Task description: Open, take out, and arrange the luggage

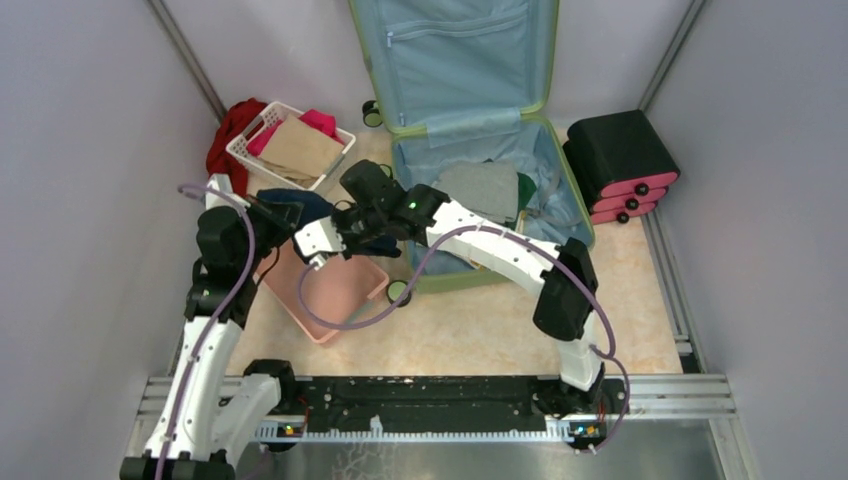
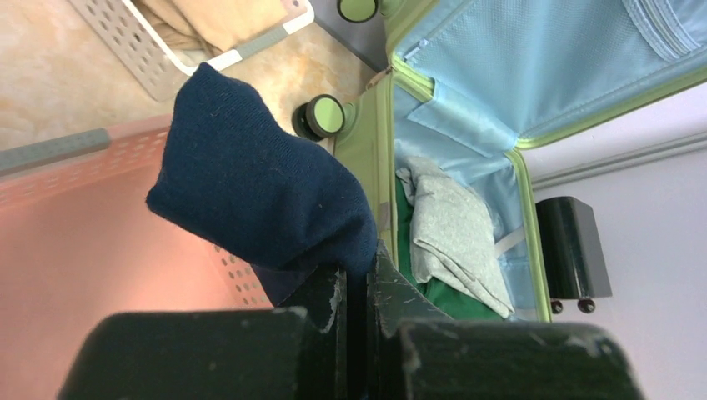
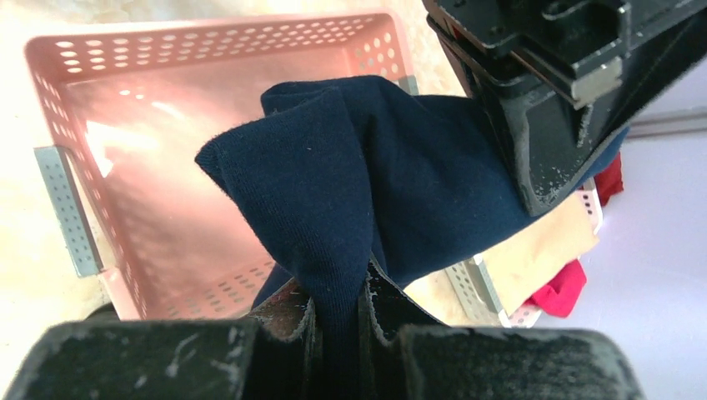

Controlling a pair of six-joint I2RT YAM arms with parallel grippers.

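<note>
You've got your left tool (image 2: pixel 357 271) and right tool (image 3: pixel 342 283) both clamped on the navy knit cloth (image 2: pixel 258 183), just left of the open sage-green hard-shell suitcase (image 1: pixel 455 75).

Bright, even light from above, with soft shadows on the table (image 1: pixel 480 330). The pink basket (image 3: pixel 208 33) carries a white glare patch (left inner floor). The navy cloth (image 3: pixel 358 167) is crisp; left end effector (image 2: pixel 357 287) and right end effector (image 3: pixel 340 292) blur near the lens.
</note>
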